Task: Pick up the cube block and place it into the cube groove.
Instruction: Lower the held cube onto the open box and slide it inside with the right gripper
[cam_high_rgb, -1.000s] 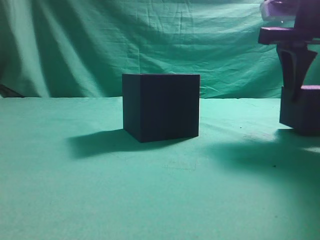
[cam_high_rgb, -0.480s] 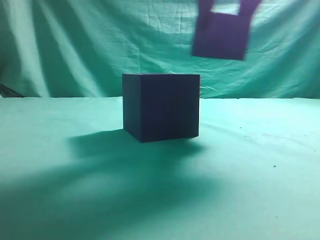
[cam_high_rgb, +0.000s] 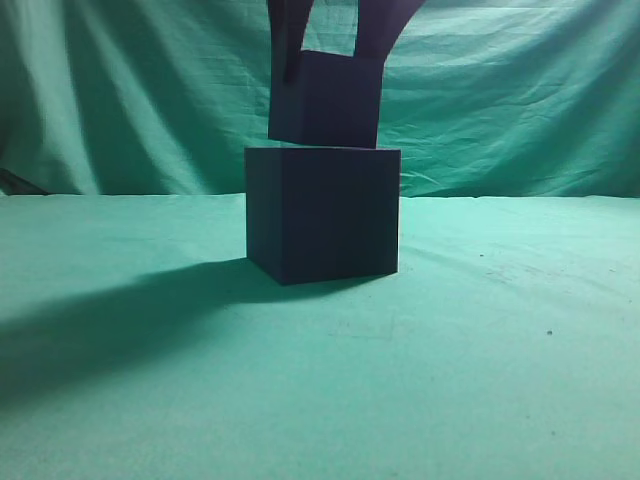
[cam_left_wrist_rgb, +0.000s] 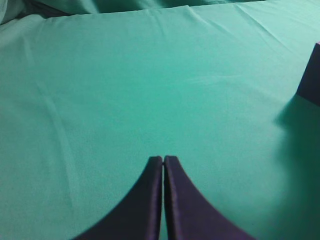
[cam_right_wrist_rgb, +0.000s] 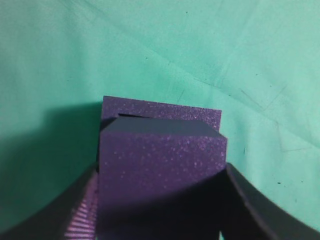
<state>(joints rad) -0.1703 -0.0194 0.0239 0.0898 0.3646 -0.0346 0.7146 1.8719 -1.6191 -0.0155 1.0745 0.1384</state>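
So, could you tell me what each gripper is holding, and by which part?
The right gripper clamps the cube block by two opposite side faces, above the cube groove. The left gripper is shut on nothing.

Green tablecloth (cam_high_rgb: 300, 400) covers table; wrinkled green backdrop (cam_high_rgb: 500, 100) hangs behind.

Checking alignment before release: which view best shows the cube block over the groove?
The exterior view: cube block sits just above the cube groove, slightly tilted. The right wrist view shows its top and one side face; the left wrist view shows none of it.
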